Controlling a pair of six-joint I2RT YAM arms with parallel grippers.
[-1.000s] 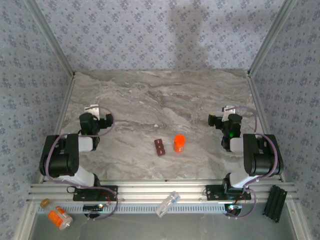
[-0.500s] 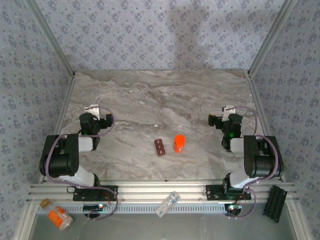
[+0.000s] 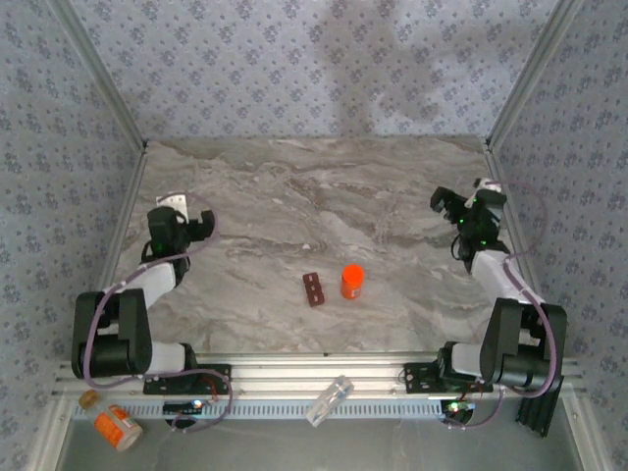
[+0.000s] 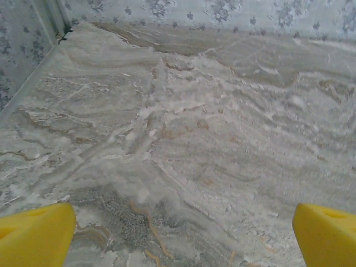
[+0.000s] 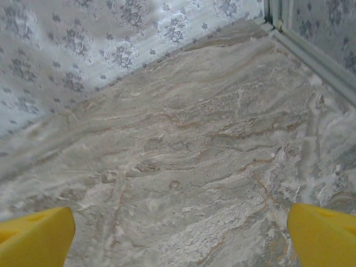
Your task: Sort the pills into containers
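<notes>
Two arms reach out over the marble desk (image 3: pixel 294 196), one along each side. The left arm (image 3: pixel 147 280) stretches up the left edge. Seen from its wrist, the left hand (image 4: pixel 178 239) is spread wide, its yellow fingers (image 4: pixel 33 236) sitting at the bottom corners of the picture with bare marble between them. The right arm (image 3: pixel 502 280) runs up the right edge. The right hand (image 5: pixel 178 236) gapes just as wide and grips nothing, facing the back corner where the patterned wall meets the desk.

Toward the near middle of the desk lies the red-brown pill box (image 3: pixel 313 289), flat and turned a little off square. Just beside it on the right a small orange pot (image 3: pixel 352 282) stands upright, not touching it. Both sit well apart from either hand.

Below the desk's near edge, a clear tube (image 3: pixel 329 400) lies aslant across the rail. A white-capped orange bottle (image 3: pixel 118 428) lies on its side at the left end, and a black block (image 3: pixel 538 400) sits at the right.
</notes>
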